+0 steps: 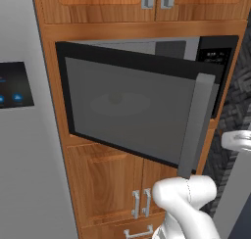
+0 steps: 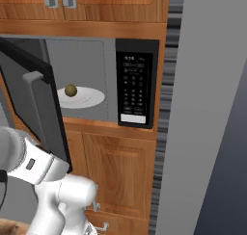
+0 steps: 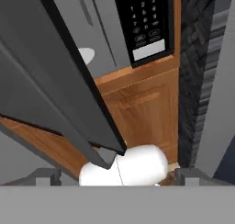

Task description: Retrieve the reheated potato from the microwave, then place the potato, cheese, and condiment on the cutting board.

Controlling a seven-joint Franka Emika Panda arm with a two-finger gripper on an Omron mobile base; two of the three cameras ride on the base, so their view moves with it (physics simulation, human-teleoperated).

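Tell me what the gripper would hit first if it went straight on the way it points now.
Probably the lower edge of the open dark grey glass microwave door, which crosses the hand view just ahead of the gripper; the wooden cabinet front lies behind. Depth is unclear.

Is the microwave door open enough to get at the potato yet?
Open. The microwave door is swung out to the left, and the right base view shows the potato on its white plate inside the exposed cavity.
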